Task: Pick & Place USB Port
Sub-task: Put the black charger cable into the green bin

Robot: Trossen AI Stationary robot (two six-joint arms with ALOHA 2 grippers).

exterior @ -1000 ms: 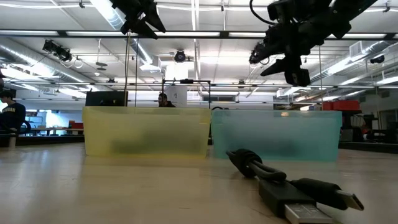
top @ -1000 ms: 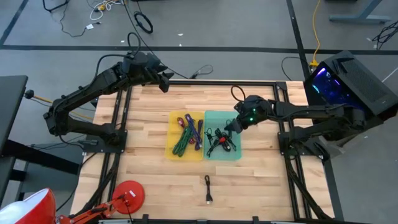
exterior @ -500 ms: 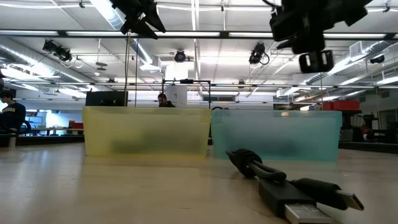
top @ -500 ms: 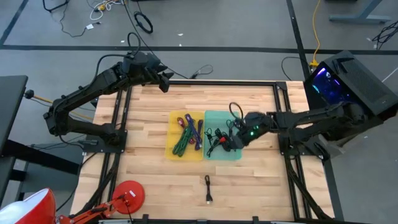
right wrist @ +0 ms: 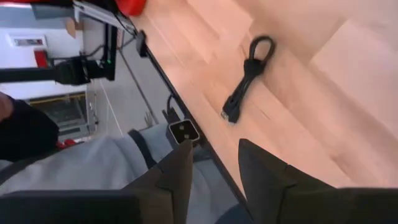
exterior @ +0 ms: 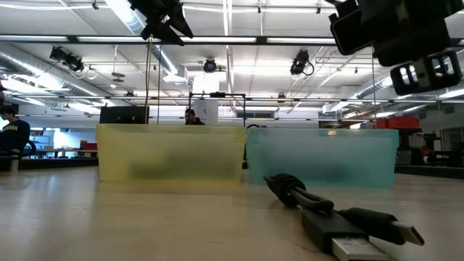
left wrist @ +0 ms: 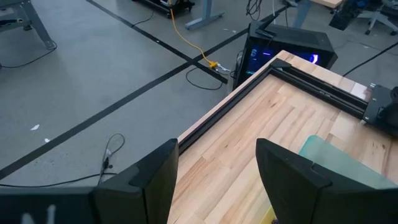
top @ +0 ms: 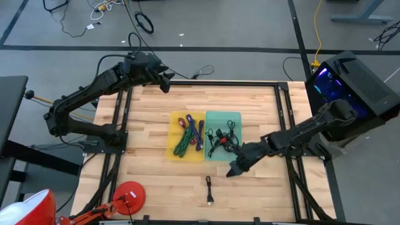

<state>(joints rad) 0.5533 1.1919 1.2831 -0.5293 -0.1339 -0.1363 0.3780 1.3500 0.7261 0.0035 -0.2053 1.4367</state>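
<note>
We judge the task as nearly done: the black USB cable lies loose on the near bench, apart from the teal bin, while our right pincer hangs released above it, and the left pincer, also released, waits at the far-left corner.

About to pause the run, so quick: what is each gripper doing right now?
Left gripper: open, empty, parked over the table's far left corner.
Right gripper: open, empty, above the table near the loose black USB cable.
</note>
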